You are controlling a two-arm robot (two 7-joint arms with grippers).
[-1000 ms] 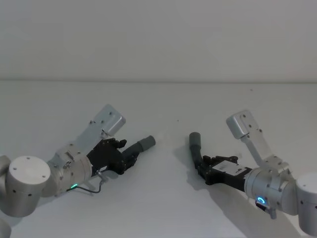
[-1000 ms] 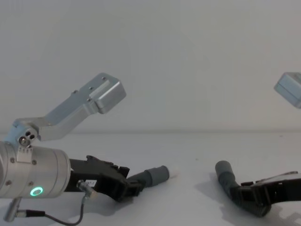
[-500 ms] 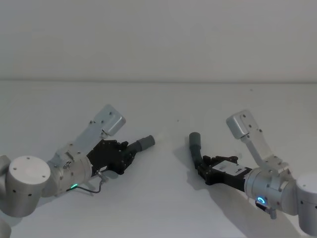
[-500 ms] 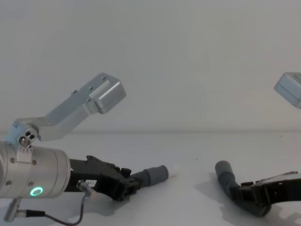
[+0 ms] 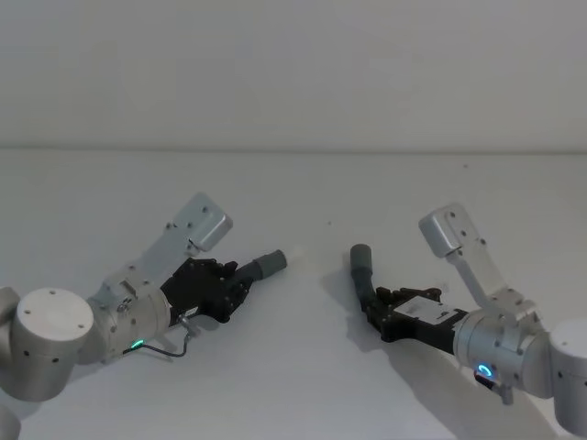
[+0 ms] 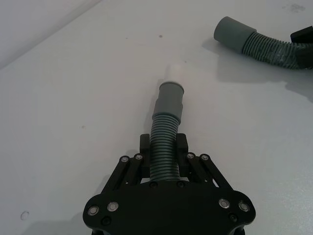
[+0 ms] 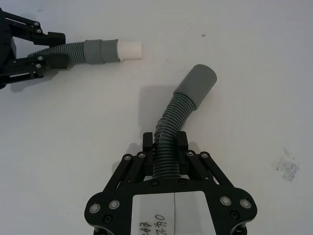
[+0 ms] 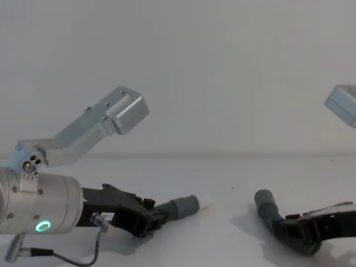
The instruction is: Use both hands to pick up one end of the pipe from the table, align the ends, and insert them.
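Head view: the left pincer (image 5: 237,286) is already shut on its hose piece (image 5: 261,268), matching the right pincer (image 5: 376,310) pinching the other piece (image 5: 365,280); both lie on the surface (image 5: 303,367), cuffs (image 5: 359,255) well apart, so lifting and aligning look next.

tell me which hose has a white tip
The hose in the left gripper: its cuff ends in a white tip; the hose in the right gripper ends plain grey.

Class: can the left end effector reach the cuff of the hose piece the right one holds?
Probably yes: only bare table lies between the left end effector, shut on the left hose piece, and the cuff of the right hose piece.
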